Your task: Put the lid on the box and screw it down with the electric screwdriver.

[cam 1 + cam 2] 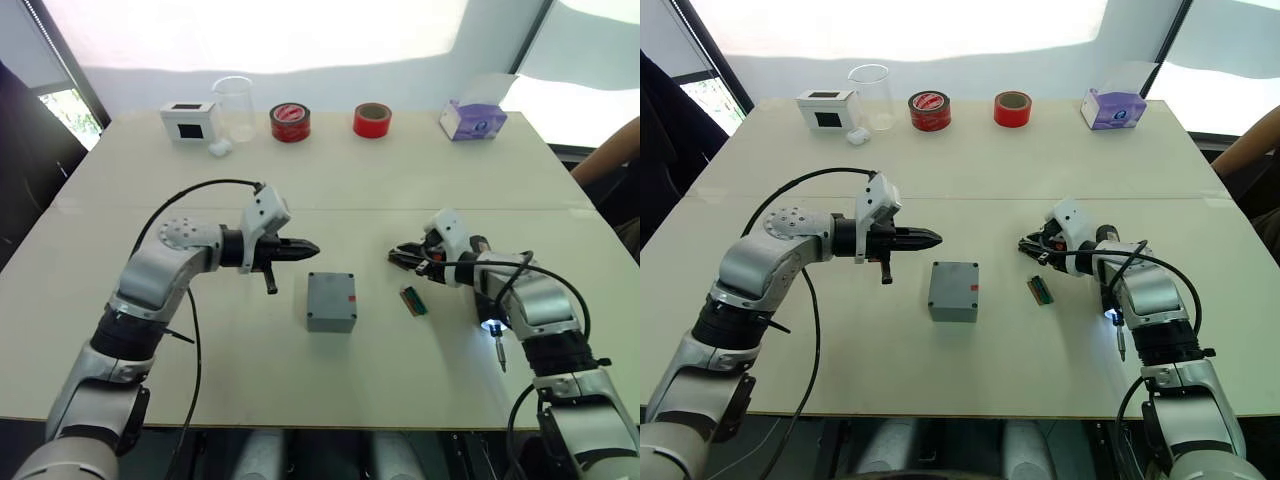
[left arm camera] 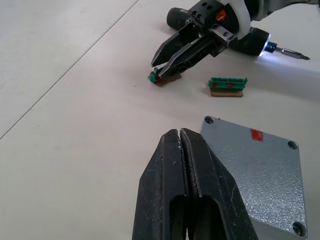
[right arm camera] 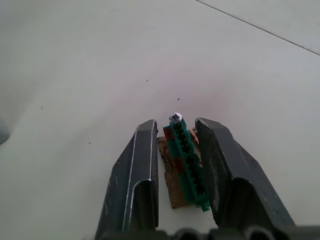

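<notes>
Lying right of left gripper (image 1: 305,247), box (image 1: 331,301)

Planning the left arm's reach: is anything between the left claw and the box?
Nothing visible. The left claw, fingers shut, hovers just beyond the box, which already wears its lid; only bare table separates them. The green holders lie on the box's other side.

Quantities: two tape rolls (image 1: 290,122) (image 1: 372,120), two green bit holders (image 2: 228,86) (image 3: 187,162), one grey box (image 1: 331,301), one screwdriver (image 2: 260,44), one tissue box (image 1: 472,120), one beaker (image 1: 234,106).
</notes>
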